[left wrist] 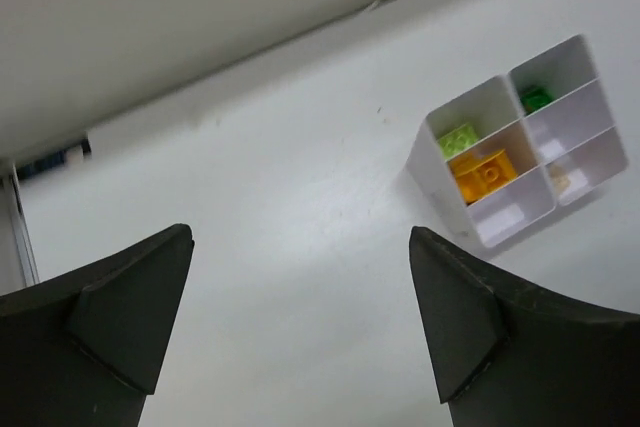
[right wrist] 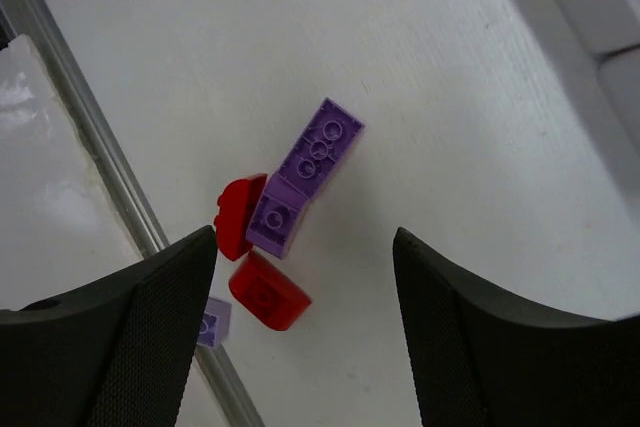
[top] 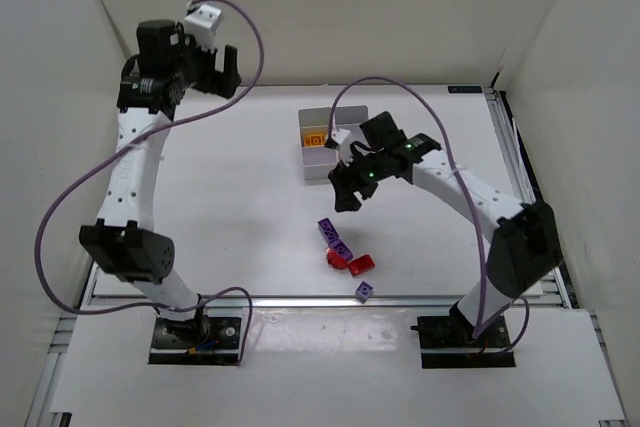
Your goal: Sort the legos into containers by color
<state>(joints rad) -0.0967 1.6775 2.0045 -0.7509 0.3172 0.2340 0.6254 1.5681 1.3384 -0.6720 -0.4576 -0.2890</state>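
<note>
The containers (left wrist: 497,224), a white grid of small bins, hold a yellow-green brick (left wrist: 458,137), an orange brick (left wrist: 485,172), a green brick (left wrist: 537,99) and a pale tan one (left wrist: 560,179). From above, the containers (top: 312,159) are partly hidden by the right arm. Loose legos lie in front of them: two purple bricks (right wrist: 320,152) (right wrist: 272,222) end to end, two red ones (right wrist: 235,217) (right wrist: 268,292) and a small purple one (right wrist: 208,325) by the table rail. My right gripper (right wrist: 302,247) hangs open above them, holding nothing. My left gripper (left wrist: 300,297) is open and empty, raised high at the far left (top: 222,75).
White walls enclose the table on the back and both sides. A metal rail (top: 300,297) runs along the near edge, close to the small purple brick (top: 365,291). Purple cables loop off both arms.
</note>
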